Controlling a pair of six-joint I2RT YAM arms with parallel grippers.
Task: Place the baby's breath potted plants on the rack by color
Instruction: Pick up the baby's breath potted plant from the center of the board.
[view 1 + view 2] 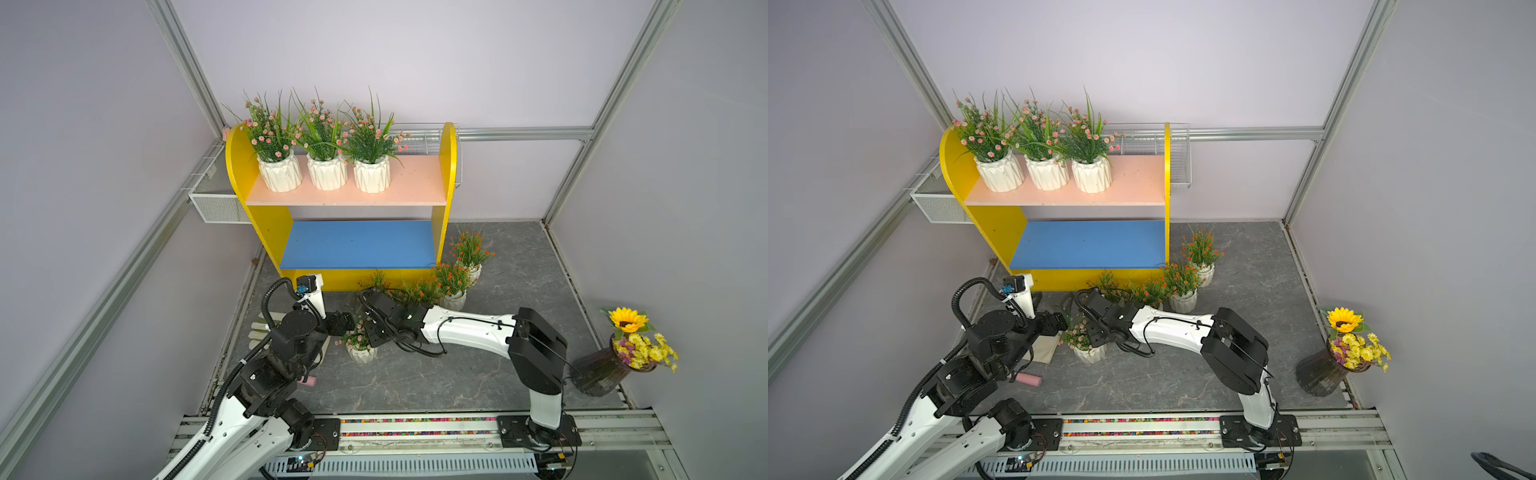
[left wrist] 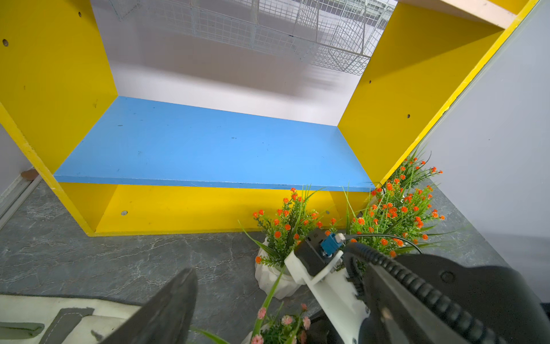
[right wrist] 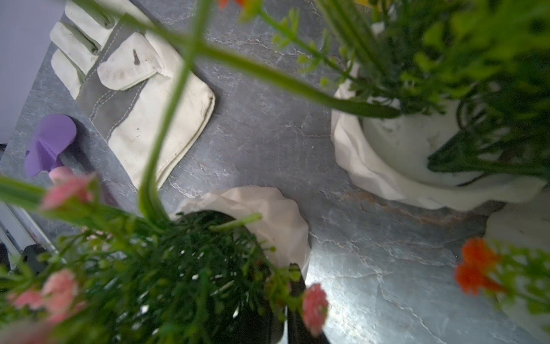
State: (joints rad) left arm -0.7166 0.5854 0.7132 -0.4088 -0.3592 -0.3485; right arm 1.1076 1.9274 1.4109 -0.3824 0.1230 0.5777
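Three potted plants (image 1: 327, 166) in a row on upper board (image 1: 415, 183) of rack (image 1: 266, 224), left part. Plant cluster (image 1: 451, 282) on surface (image 1: 478, 374) at rack's front right corner. Before rack, lone plant (image 1: 360, 351); glove (image 3: 143, 98) left of it. Vase (image 1: 602, 370) far right.

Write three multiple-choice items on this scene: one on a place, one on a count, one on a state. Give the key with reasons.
1. Where do the orange-flowered plants stand?
A. on the blue board
B. on the table beside the rack
C. in the wire basket

2. How many plants stand on the pink board?
A. two
B. three
C. four

3. How is the right gripper?
A. open above the rack
B. shut on the sunflower vase
C. shut on the pot rim of the pink-flowered plant on the table

Key:
1. B, their white pots sit on the grey surface by the rack's side panel.
2. B, three white pots stand there in a row.
3. C, the right wrist view shows a dark finger at that pot's rim.
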